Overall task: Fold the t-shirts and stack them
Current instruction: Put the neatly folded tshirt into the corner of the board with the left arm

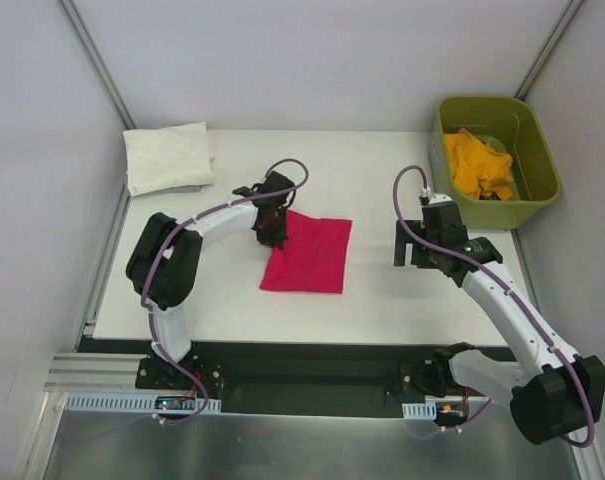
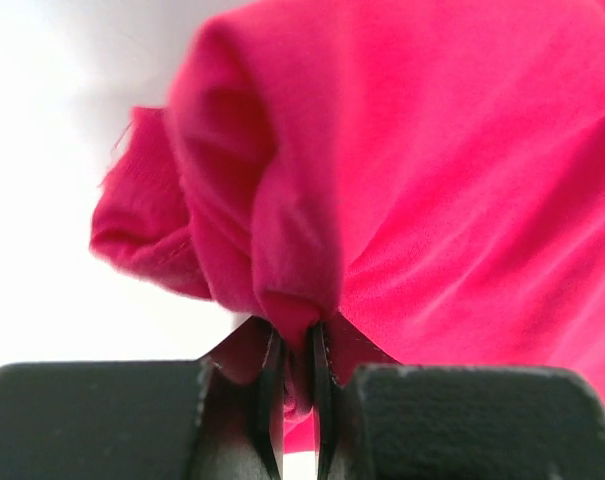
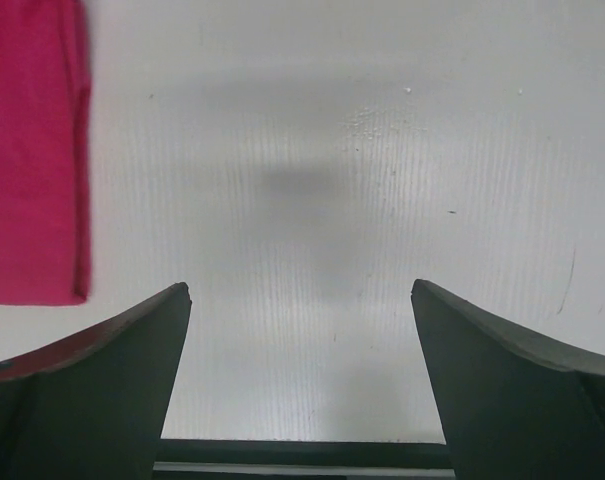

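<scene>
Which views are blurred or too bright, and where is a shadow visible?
Left wrist: the magenta-pink cloth t-shirt is softly blurred, the background washed out white. Right wrist: sharp, with a faint grey shadow on the white table. Top external: sharp, evenly lit.

Table: white flat rectangular table top (image 1: 362, 170); matte, with faint ribbing and a few small dark specks in the right wrist view.
Bin: olive-green rectangular plastic bin (image 1: 507, 213); open-topped with a rounded rim, standing on the table's far right corner, close to the right wall.
Walls: plain pale grey wall panels (image 1: 312, 60); they close in the table at the back, left and right.
Struts: two slim grey metal struts, slanting; one at the left rear (image 1: 97, 70), one at the right rear (image 1: 547, 50).
Rail: silver slotted aluminium rail (image 1: 92, 378); below the table's near edge, on the left.
Strip: black flat strip (image 1: 312, 375); runs along the near edge.
Sheet: dull grey metal sheet (image 1: 282, 450); nearest the camera.
</scene>
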Tool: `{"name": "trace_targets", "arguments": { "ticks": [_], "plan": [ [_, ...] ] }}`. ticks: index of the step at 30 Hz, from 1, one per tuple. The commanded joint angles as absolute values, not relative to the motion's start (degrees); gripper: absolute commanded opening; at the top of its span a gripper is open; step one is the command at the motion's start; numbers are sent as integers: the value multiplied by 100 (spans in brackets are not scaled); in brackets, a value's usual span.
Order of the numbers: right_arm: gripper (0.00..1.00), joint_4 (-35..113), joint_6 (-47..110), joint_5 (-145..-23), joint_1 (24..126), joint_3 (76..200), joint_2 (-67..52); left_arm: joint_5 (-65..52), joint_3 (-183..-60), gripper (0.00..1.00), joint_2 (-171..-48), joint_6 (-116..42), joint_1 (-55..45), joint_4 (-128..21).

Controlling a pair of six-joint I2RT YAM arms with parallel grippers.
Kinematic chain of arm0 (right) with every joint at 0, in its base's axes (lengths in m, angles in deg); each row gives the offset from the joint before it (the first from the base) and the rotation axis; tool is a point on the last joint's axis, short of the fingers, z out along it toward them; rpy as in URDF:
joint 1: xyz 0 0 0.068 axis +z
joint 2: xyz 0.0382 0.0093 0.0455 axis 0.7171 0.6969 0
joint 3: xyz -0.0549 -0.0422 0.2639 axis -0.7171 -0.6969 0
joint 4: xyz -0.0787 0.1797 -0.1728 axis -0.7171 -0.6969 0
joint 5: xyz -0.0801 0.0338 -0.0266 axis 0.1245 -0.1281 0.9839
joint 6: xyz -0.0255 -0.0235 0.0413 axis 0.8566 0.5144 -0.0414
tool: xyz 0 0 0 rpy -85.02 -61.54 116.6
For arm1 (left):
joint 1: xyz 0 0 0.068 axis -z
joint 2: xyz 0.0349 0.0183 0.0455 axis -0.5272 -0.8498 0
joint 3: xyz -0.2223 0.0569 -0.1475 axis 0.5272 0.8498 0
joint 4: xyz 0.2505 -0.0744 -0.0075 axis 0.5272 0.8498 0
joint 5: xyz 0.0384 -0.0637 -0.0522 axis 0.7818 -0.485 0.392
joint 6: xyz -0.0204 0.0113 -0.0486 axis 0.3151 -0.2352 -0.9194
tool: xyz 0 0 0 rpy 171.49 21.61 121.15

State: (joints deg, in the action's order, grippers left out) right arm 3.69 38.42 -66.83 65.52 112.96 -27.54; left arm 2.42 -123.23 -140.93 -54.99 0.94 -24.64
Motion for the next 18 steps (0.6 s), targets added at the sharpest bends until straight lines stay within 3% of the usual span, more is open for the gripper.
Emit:
{"name": "trace_targets", "arguments": {
  "ticks": [1,8,18],
  "plan": [
    [96,654,4102,-6297,6542,11140,-2998,1202,-12898,0,-13918,-4122,-586,-2069],
    [96,927,4225,-6060,6542,10999,-2972,2124,-14329,0,-14646,-2572,-1369,-1945],
    [96,874,4243,-5805,6542,11087,-2567,2442,-16036,0,-15306,-1421,-2100,-1893]
  ]
}}
